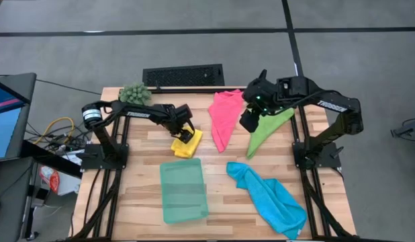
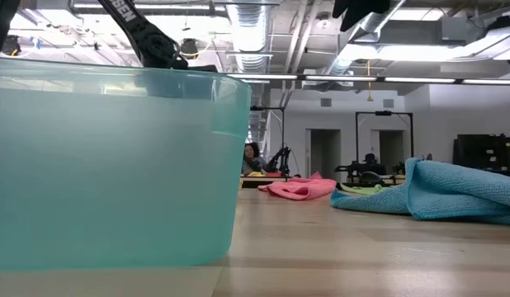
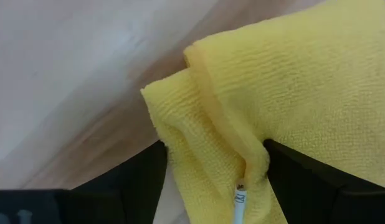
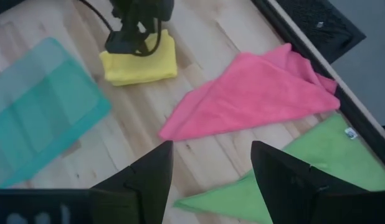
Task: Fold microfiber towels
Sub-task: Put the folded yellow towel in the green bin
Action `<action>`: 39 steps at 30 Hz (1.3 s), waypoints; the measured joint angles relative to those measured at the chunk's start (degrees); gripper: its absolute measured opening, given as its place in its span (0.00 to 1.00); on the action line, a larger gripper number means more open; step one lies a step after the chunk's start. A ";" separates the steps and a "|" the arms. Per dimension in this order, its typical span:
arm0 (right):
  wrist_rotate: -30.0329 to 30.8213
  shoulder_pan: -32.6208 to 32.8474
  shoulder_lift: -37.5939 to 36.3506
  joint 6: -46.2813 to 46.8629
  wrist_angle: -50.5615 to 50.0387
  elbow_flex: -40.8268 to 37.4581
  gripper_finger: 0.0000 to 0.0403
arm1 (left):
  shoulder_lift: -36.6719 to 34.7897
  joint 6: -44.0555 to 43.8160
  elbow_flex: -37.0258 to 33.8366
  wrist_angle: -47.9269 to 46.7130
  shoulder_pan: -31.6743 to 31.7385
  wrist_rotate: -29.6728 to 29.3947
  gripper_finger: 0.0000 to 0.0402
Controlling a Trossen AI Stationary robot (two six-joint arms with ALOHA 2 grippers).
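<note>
The yellow towel (image 1: 185, 145) lies folded into a small square on the table left of centre. My left gripper (image 3: 214, 144) stands open right over it, pointing steeply down, with a raised folded edge (image 3: 208, 102) and a white label (image 3: 240, 198) between its fingers. The pink towel (image 1: 225, 117), the green towel (image 1: 268, 130) and the blue towel (image 1: 269, 199) lie loose on the table's right half. My right gripper (image 4: 211, 149) hangs open high above the pink and green towels and holds nothing. My left gripper comes at the yellow towel from above, at the side toward the table's far edge (image 4: 139, 51). Its open fingers (image 3: 133, 183) straddle a ridge of several layers. The fingertips touch the cloth. The towel lies flat on the table.
A pale teal tray (image 1: 183, 192) stands near the front edge, just in front of the yellow towel, and fills the left of the low view (image 2: 106, 165). A spiky green plant ball (image 1: 135, 93) sits at the far left corner. A black panel (image 1: 183, 75) lies beyond the far edge.
</note>
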 joint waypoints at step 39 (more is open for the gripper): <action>5.13 2.35 -13.70 -0.55 -1.12 0.04 0.59 | -17.41 7.48 25.87 -36.31 -15.20 14.06 0.01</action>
